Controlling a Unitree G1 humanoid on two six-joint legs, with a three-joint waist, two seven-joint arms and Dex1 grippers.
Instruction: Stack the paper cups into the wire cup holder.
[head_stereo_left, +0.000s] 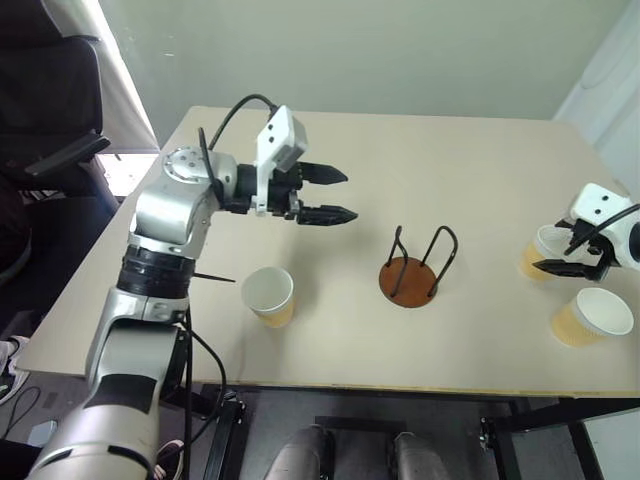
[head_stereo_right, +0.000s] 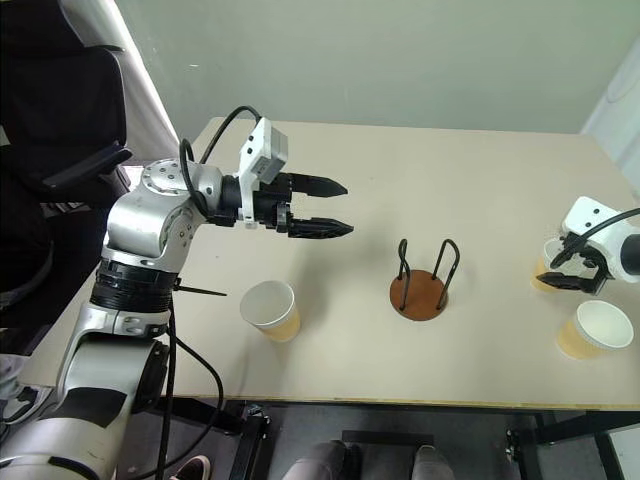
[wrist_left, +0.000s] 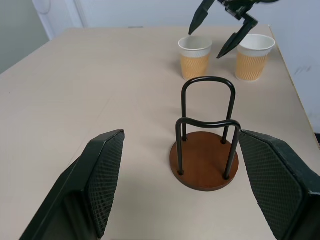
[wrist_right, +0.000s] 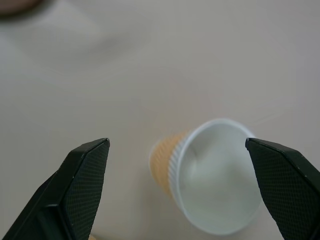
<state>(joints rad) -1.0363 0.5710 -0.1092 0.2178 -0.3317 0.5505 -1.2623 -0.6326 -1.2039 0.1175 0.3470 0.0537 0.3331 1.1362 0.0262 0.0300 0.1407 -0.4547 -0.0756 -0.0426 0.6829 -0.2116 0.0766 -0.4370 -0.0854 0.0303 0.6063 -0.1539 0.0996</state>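
The wire cup holder (head_stereo_left: 413, 276), a reddish-brown disc with two black wire loops, stands empty at the table's middle. One paper cup (head_stereo_left: 270, 295) stands upright near the front edge, left of the holder. Two more paper cups (head_stereo_left: 541, 252) (head_stereo_left: 592, 318) stand upright at the right. My left gripper (head_stereo_left: 348, 195) hangs open and empty above the table, left of the holder and pointing at it. My right gripper (head_stereo_left: 560, 252) is open just above the farther right cup (wrist_right: 215, 185), its fingers (wrist_right: 82, 185) spread wide on either side and touching nothing.
The table's (head_stereo_left: 460, 160) right edge runs close beside the two right cups. A black chair (head_stereo_left: 50, 110) stands off the table's left end. A grey-green wall lies behind the far edge.
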